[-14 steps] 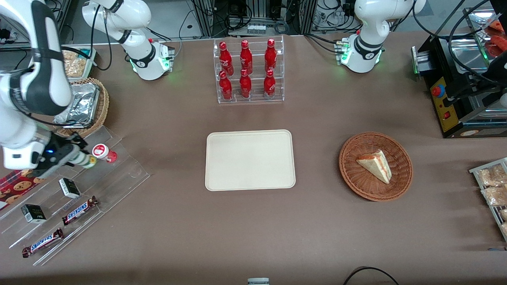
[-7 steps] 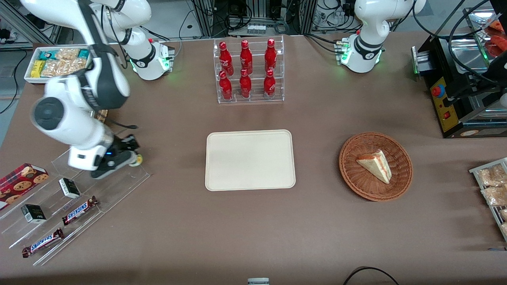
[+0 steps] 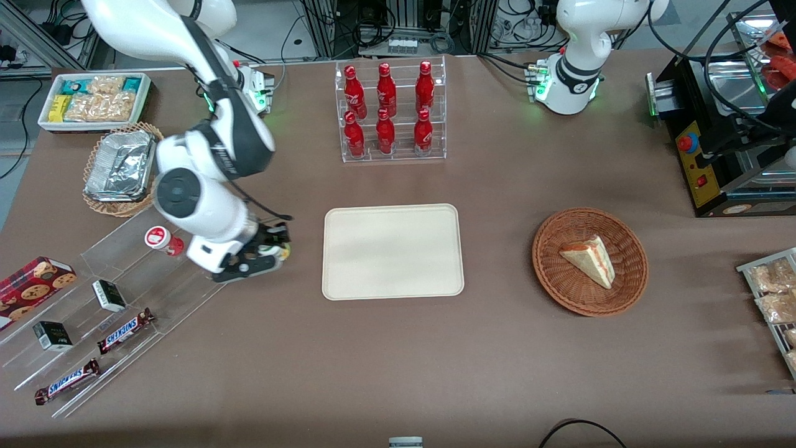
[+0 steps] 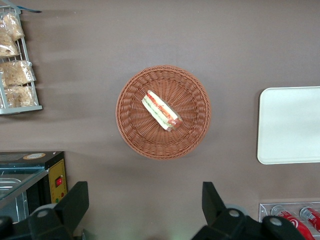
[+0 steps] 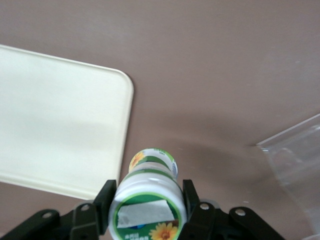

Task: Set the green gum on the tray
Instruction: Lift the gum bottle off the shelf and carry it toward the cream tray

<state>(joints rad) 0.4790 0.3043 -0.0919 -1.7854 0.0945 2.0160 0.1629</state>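
Note:
My right gripper is shut on the green gum, a small bottle with a white lid marked green; the two black fingers press its sides. In the front view the green gum shows only as a small tip past the gripper. It is held above the brown table, between the clear display steps and the tray. The tray is cream-beige, flat and bare; one rounded corner of the tray shows in the right wrist view, close to the bottle.
The red gum bottle stands on the clear acrylic steps with candy bars and small boxes. A rack of red bottles stands farther from the camera than the tray. A wicker basket holding a sandwich lies toward the parked arm's end.
My right gripper has carried the green gum away from the acrylic steps toward the tray, now close to the tray's edge. The red gum bottle is uncovered again on the steps.

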